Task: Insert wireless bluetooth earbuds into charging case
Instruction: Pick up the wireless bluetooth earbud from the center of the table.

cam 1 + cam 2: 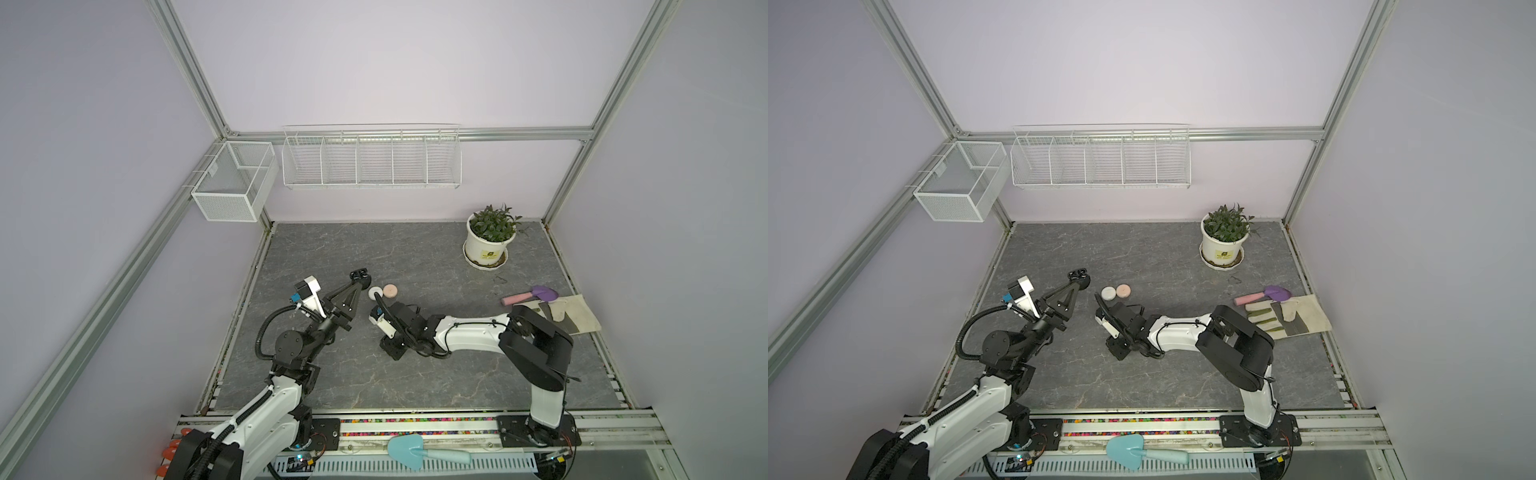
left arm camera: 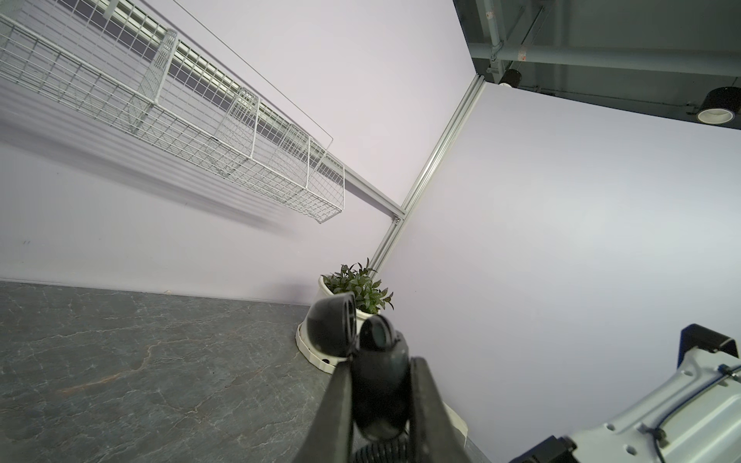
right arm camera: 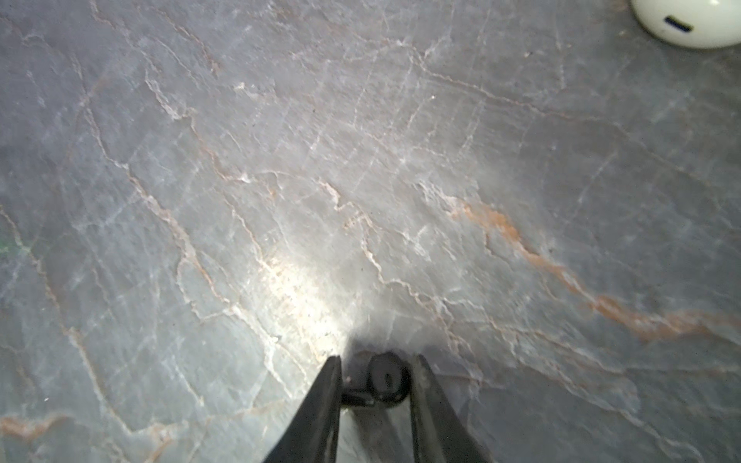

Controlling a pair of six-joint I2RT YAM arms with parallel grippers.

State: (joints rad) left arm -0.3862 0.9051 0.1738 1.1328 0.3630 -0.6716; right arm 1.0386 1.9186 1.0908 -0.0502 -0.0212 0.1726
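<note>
- In both top views the left gripper (image 1: 358,283) is clenched on a black case (image 1: 360,274). It holds the case up off the table (image 1: 415,257) with the lid open, just left of a white case (image 1: 375,293) and a pink case (image 1: 390,290). The right gripper (image 1: 392,351) points down at the table on the near side of these. To reach the black case, the right arm has to pass close by them and could knock either one.
- In the left wrist view the black case (image 2: 379,385) sits tilted between the fingers (image 2: 335,401), with its lid (image 2: 333,324) hanging open. Its shell is round and smooth, so a push from above could twist it in the grip.
- In the right wrist view the fingers (image 3: 320,401) close on a black earbud (image 3: 387,381) low over the table, with the white case (image 3: 689,20) well apart from it. The picture is blurred, so the pinch may catch only the earbud's head and stem tip. In that case lifting could make the earbud turn or drop, and its stem would miss the slot.
</note>
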